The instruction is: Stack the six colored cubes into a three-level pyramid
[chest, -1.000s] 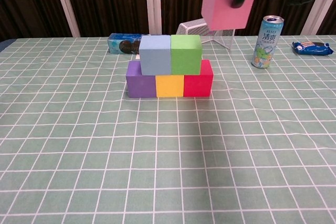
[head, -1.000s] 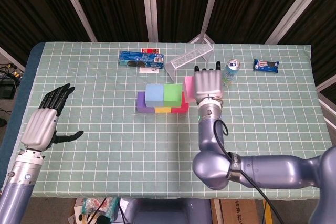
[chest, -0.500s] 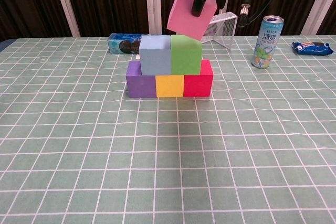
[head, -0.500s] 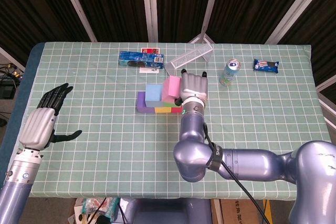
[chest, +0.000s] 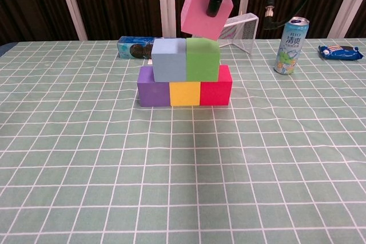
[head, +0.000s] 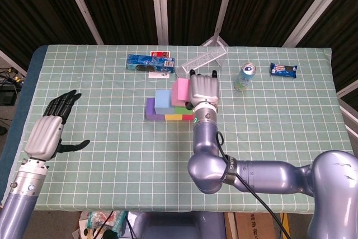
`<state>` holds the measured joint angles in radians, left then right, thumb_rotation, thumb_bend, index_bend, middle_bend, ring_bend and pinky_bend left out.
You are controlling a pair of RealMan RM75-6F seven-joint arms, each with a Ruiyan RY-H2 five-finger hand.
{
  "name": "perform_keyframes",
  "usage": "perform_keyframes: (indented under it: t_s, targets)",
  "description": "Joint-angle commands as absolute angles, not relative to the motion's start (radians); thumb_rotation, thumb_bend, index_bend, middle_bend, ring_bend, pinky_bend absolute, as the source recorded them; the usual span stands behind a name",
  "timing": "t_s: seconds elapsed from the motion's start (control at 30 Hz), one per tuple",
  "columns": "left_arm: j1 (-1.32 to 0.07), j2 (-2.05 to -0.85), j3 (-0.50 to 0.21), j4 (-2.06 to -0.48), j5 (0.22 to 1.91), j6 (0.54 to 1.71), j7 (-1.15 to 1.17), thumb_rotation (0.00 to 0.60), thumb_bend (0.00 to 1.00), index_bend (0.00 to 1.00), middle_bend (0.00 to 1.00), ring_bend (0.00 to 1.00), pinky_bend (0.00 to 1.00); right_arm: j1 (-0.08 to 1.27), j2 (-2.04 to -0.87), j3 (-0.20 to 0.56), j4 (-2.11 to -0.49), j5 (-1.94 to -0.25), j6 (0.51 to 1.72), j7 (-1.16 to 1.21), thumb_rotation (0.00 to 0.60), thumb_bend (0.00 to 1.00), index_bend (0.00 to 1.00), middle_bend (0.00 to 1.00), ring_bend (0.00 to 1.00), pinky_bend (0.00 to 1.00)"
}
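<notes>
Since the frame a second ago, right hand point(head: 202, 89) has carried the pink cube point(chest: 206, 8) leftward from above the can side to a spot over the stack; compared with half a second ago the cube sits slightly higher and is tilted, not yet level. Near edge first: left hand point(head: 49, 129) hangs over the near-left part of the table point(head: 112, 166), fingers spread, holding nothing, well apart from the blocks. Mid-table: bottom row of purple cube point(chest: 153, 86), yellow cube point(chest: 185, 93) and red cube point(chest: 215, 86) stands touching side by side. Second row is in place on it: light blue cube point(chest: 168, 59) and green cube point(chest: 203, 59), also touching. So five of six are placed, two levels done. Above them the pink cube is gripped by the right hand's dark fingers point(chest: 215, 1) (only the fingers show in the chest view); it hovers over the green cube, one corner low, just clear of the green top as far as I can judge. Remaining, in my estimate: level the cube, centre it on the seam, set it down, let go. Risk: a tilted touchdown could nudge the second row. Far side: blue snack box point(chest: 135, 47), wire basket point(chest: 238, 30) on its side, drink can point(chest: 289, 45), small blue packet point(chest: 341, 52); none involved.
</notes>
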<state>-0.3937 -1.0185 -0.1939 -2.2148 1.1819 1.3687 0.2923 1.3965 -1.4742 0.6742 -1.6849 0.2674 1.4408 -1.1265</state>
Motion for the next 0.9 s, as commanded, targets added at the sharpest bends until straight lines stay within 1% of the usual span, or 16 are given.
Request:
perform_keyframes:
  t_s: [0.03, 0.3, 0.63, 0.8, 0.9]
  targets:
    - [-0.395, -1.021, -0.194, -2.214, 1.178, 1.367, 0.296, 0.600, 0.15, 0.00, 0.00, 0.00, 0.05, 1.407, -1.493, 0.641, -1.660, 0.235, 1.434, -1.150, 0.600, 0.31, 0.16, 0.42, 0.30, 0.00]
    - [-0.397, -1.019, -0.201, -2.213, 1.165, 1.367, 0.291, 0.600, 0.15, 0.00, 0.00, 0.00, 0.05, 1.482, -1.543, 0.644, -1.561, 0.283, 1.480, -1.269, 0.600, 0.31, 0.16, 0.42, 0.30, 0.00]
    - [-0.401, -1.009, -0.207, -2.209, 1.152, 1.349, 0.269, 0.600, 0.15, 0.00, 0.00, 0.00, 0.05, 1.573, -1.593, 0.712, -1.500, 0.344, 1.563, -1.388, 0.600, 0.31, 0.16, 0.42, 0.30, 0.04]
    - [-0.400, -1.002, -0.208, -2.210, 1.150, 1.345, 0.256, 0.600, 0.15, 0.00, 0.00, 0.00, 0.05, 1.593, -1.628, 0.719, -1.471, 0.357, 1.589, -1.424, 0.600, 0.31, 0.16, 0.42, 0.30, 0.04]
    - [-0.399, -0.997, -0.208, -2.212, 1.152, 1.344, 0.252, 0.600, 0.15, 0.00, 0.00, 0.00, 0.05, 1.607, -1.651, 0.738, -1.440, 0.368, 1.600, -1.437, 0.600, 0.31, 0.16, 0.42, 0.30, 0.05]
